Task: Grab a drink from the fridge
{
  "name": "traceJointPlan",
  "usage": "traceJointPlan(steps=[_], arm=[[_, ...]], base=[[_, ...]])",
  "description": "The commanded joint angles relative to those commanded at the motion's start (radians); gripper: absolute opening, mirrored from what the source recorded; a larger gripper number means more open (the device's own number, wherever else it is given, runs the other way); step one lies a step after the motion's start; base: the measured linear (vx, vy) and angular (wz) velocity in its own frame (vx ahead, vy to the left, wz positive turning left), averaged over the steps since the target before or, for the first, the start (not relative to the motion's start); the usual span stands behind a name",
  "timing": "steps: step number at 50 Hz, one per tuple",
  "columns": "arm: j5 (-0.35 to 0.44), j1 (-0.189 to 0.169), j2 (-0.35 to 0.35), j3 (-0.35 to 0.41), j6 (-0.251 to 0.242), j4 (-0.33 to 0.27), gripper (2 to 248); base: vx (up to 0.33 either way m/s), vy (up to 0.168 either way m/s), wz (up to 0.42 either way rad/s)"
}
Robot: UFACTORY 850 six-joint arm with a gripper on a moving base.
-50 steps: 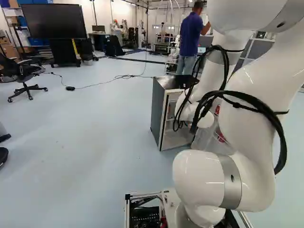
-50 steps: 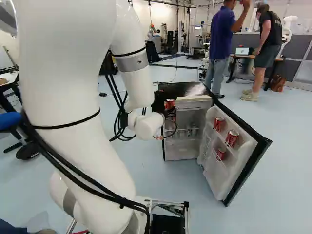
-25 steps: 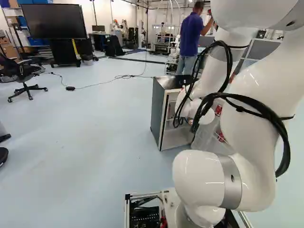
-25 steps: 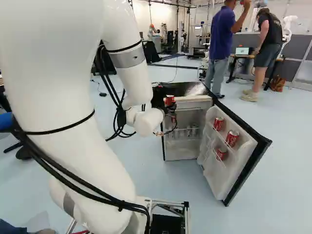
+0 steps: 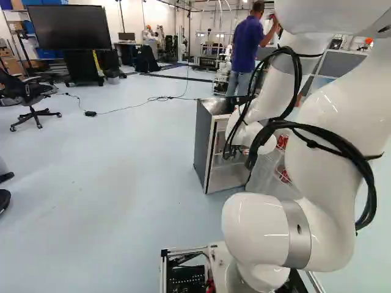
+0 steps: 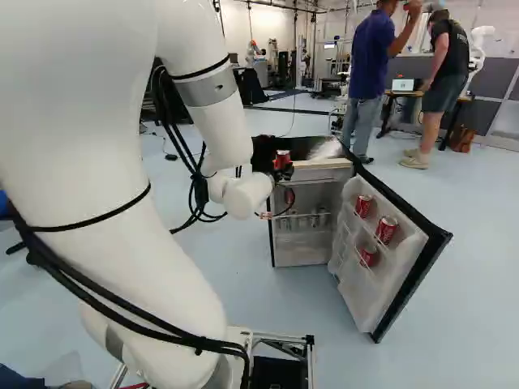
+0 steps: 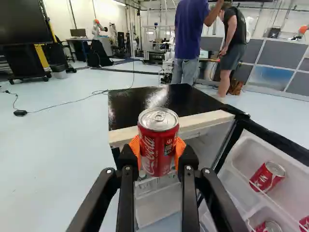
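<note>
We find the red can (image 7: 158,145) upright, pinched by the gripper (image 6: 280,164), near the top front edge of the open fridge (image 5: 203,149). We record the arm (image 6: 89,194) reaching forward, forearm sloping down. We count three door cans (image 6: 387,230) on the door's (image 6: 353,285) shelves.

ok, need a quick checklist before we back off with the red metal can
1. Red metal can gripped between the black tool's orange pads: ok, one each side.
2. Can upright: ok.
3. Fridge's black-edged, white-lined door open: ok.
4. Can has room from the fridge's cream front edge: cannot tell, gap hard to judge.
5. Arm's looped black cables free of the fridge: cannot tell, they overlap it in the left base view.
</note>
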Motion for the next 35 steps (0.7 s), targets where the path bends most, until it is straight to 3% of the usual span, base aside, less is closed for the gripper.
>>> traceJointPlan(steps=[14, 35], arm=[[-0.027, 0.002, 0.005, -0.029, 0.0, 0.0, 91], [-0.068, 0.004, -0.04, -0.083, 0.0, 0.0, 91]], base=[[0.0, 0.0, 0.0], [0.0, 0.0, 0.0]])
